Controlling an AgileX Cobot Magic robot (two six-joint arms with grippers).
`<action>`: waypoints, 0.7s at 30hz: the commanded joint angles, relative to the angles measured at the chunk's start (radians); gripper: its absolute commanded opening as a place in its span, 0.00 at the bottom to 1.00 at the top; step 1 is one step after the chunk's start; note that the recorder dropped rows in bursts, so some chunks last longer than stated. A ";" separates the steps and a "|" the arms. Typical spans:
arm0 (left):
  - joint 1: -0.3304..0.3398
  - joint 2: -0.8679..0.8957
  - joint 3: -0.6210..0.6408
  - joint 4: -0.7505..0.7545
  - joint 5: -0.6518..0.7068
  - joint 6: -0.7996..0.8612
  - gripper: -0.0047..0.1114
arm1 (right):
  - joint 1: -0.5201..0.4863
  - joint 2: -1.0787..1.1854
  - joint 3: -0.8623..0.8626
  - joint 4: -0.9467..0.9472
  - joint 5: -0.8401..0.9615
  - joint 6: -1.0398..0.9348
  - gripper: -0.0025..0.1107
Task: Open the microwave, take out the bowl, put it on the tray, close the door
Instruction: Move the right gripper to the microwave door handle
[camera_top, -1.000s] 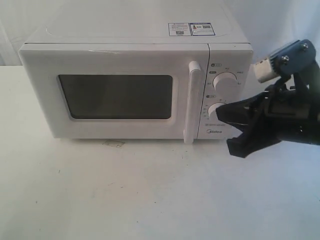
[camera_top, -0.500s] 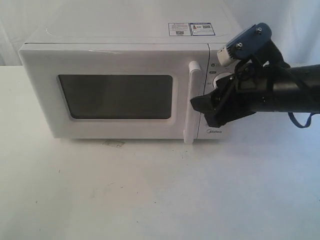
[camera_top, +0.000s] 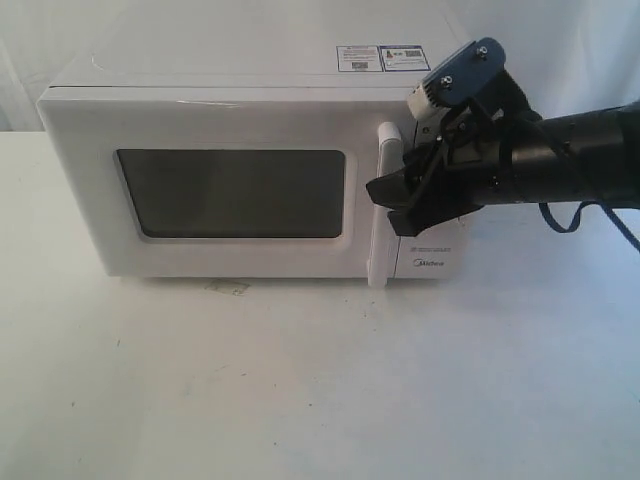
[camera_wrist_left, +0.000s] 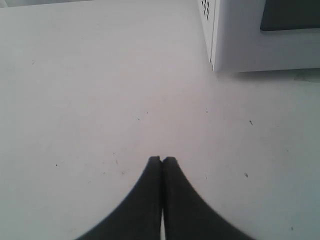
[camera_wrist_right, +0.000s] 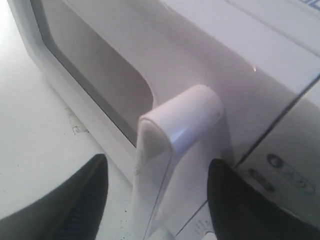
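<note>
Handle (camera_top: 379, 255) of the door (camera_top: 230, 125), centre right of frame, sits inside my open right gripper (camera_top: 383, 208), placed for a pull.

One microwave (camera_top: 230, 120), two end effectors (camera_wrist_left: 161, 161) (camera_top: 384, 206)

Your right gripper (camera_wrist_right: 159, 169) is spread wide, black fingers (camera_wrist_right: 82, 200) flanking the glossy white plastic bar handle (camera_wrist_right: 182, 125) of the white microwave door (camera_wrist_right: 175, 57), grey window (camera_wrist_right: 95, 65) beside it.
</note>
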 joint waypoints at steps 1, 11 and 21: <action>0.002 -0.004 0.003 -0.005 0.002 -0.008 0.04 | 0.001 0.030 -0.016 0.017 0.038 -0.014 0.39; 0.002 -0.004 0.003 -0.005 0.002 -0.008 0.04 | 0.001 0.084 -0.070 0.048 0.106 -0.014 0.25; 0.002 -0.004 0.003 -0.005 0.002 -0.008 0.04 | 0.001 0.100 -0.083 0.048 0.172 -0.031 0.02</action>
